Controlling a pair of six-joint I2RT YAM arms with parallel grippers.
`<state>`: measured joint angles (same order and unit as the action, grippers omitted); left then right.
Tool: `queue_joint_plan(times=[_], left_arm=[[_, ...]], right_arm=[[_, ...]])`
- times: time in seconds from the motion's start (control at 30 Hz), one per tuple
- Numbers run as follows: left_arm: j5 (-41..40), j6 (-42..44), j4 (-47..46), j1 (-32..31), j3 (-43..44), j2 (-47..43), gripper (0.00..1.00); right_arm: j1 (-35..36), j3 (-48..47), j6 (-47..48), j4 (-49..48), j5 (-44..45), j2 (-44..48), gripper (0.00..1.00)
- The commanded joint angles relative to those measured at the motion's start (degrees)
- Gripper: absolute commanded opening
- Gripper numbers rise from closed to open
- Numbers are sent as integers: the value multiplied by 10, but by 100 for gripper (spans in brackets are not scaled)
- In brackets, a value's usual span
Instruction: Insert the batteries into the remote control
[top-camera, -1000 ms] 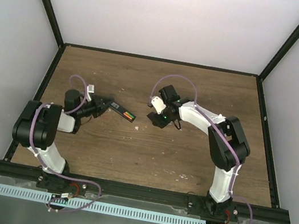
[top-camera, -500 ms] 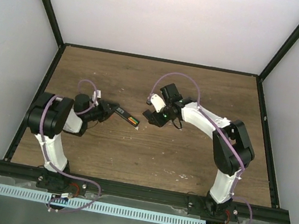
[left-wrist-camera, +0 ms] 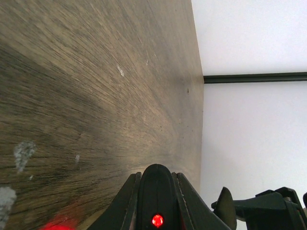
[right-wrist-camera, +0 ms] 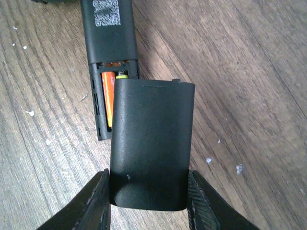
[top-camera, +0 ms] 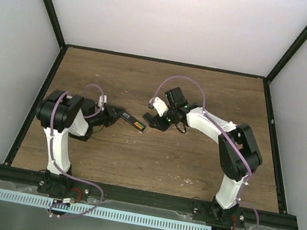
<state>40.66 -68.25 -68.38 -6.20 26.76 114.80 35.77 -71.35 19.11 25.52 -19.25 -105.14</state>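
Left arm has swung inward, carrying the remote control (top-camera: 130, 121) toward the right gripper (right-wrist-camera: 148, 199), which has edged closer. Left gripper (top-camera: 110, 115) clamps the remote's far end. The right one pinches the black cover (right-wrist-camera: 151, 158) near the open bay, where the batteries (right-wrist-camera: 108, 98) already sit. Loading looks done, closing remains.

— How much of the remote control (right-wrist-camera: 108, 33) does the right wrist view give?
— Only part. The top edge cuts it off, and the black cover (right-wrist-camera: 151, 143) hides most of its open bay. One of the batteries (right-wrist-camera: 108, 96) shows as an orange strip; whether a second lies beside it cannot be told.
— And the left wrist view?
— The table (left-wrist-camera: 72, 72) is blurred up close, and the bottom edge crops the left end effector (left-wrist-camera: 156, 201) and the remote's tip
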Motion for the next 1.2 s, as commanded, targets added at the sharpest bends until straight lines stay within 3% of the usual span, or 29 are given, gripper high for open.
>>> queue_joint_plan(times=[0.0,0.53,1.17], left_arm=[[-1,10,-29,-6,1,28,0],[2,47,27,-4,2,21,0],[6,51,34,-3,7,18,0]], right_arm=[[0,-8,30,-27,-28,-10,29],[6,-55,92,-8,-40,-72,29],[25,-88,101,30,-56,-107,29]])
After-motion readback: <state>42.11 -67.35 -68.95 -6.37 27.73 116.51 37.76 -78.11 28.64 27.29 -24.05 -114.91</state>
